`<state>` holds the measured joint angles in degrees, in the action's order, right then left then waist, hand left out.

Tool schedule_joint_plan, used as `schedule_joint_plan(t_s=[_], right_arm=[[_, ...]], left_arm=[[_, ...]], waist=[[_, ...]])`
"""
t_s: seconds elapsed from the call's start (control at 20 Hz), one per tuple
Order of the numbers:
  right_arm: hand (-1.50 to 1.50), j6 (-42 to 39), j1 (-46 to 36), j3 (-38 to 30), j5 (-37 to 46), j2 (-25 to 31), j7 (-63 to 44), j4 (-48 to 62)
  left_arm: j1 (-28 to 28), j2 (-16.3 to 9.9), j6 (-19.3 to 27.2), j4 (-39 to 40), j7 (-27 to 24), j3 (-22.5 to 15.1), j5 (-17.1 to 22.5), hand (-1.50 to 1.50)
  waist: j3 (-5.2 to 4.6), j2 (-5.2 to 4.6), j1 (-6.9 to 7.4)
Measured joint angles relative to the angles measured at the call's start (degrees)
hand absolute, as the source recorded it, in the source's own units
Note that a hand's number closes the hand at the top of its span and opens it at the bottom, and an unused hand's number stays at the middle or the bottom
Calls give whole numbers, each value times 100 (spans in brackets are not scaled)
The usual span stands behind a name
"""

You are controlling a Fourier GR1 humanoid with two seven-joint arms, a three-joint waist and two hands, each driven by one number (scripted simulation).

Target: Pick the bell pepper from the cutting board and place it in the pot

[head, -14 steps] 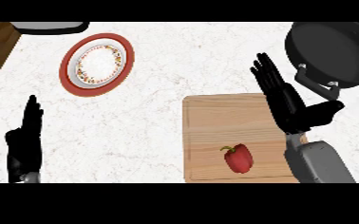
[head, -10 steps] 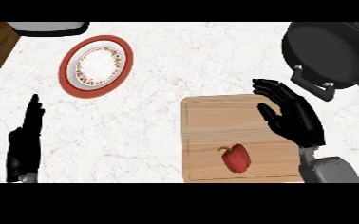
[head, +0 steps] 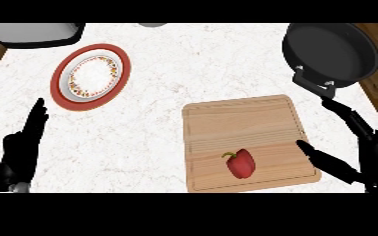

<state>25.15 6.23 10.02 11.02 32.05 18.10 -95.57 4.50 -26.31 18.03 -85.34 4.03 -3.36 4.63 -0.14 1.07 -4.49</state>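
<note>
Reach step, nothing picked up. Right hand [head: 347,152] fingers spread apart, holding nothing. Bell pepper [head: 241,163] sits on cutting board [head: 240,125], just left of thumb. Next: close fingers round pepper, lift, carry to pot [head: 328,52] beyond fingertips. Left hand [head: 22,150] rests, fingers straight.

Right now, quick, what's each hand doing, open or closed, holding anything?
Left hand: open, holding nothing, resting at the lower left edge.
Right hand: open, holding nothing, beside the board, not touching the pepper.

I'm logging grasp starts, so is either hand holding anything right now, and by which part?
Nothing is held. The bell pepper lies alone on the cutting board; the right hand is open beside it, the left hand rests open.
</note>
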Motion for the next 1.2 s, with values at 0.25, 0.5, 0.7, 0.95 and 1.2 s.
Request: schedule_joint_plan(t_s=[0.25,0.5,0.7,0.95,1.2], right_arm=[[-150,600,1415,269,833,12,226,-1062],[-150,284,1920,562,1906,340,-1078,-2084],[-150,-481,1702,913,2691,456,-2381,-2631],[-150,-1778,1391,1392,3411,628,-3886,-2979],[-150,-3249,808,1948,3606,452,-5304,-3097]], left_arm=[[-143,-72,-331,-47,122,-2,93,0],[-248,-96,-517,-85,176,19,116,0],[-296,-83,-568,-98,188,18,76,0],[-320,-99,-672,-91,157,15,67,0],[-317,28,-617,-168,171,-104,-49,0]], waist=[[5,-52,184],[-1,-85,326],[-6,-107,434],[-16,-129,539],[-12,-137,605]])
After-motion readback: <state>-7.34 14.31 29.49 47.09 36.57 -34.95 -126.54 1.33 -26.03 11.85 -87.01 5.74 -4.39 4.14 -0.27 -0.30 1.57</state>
